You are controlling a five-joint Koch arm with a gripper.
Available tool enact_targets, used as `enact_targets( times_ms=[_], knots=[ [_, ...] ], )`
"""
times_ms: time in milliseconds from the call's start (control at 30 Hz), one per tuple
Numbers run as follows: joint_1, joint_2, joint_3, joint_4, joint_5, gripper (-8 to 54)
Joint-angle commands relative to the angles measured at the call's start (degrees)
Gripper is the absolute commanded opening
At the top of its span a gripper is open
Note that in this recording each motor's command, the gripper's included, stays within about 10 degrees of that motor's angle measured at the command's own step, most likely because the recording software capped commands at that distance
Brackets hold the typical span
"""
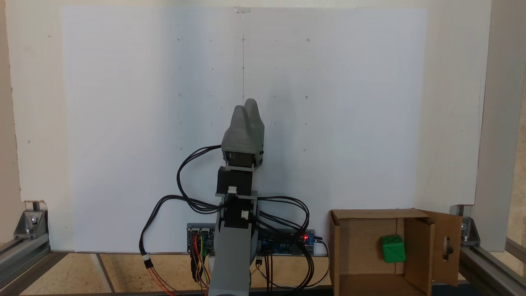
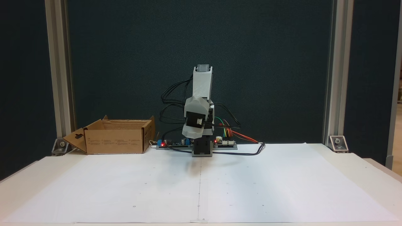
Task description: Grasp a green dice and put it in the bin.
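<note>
The green dice (image 1: 392,248) lies inside the bin (image 1: 353,242), which stands at the table's back corner beside the frame post (image 2: 59,78). The gripper (image 1: 248,107) holds nothing, its jaws partly open over the white paper (image 2: 201,182). Small print on the bin's side is unreadable.

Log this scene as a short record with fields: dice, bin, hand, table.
dice: green dice lies inside the bin
bin: cardboard bin, flaps folded out, at the table's edge beside the arm's base
hand: hand over the white sheet, tips apart, holding nothing
table: white sheet covers it
</note>
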Motion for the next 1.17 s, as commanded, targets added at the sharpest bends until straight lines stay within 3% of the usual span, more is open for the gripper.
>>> enact_targets(
  times_ms=[0,1133],
  knots=[
    [0.0,6.5,0.6,-4.9,2.3,43.2],
    [-0.1,6.4,5.6,-7.8,1.9,44.5]
  ],
)
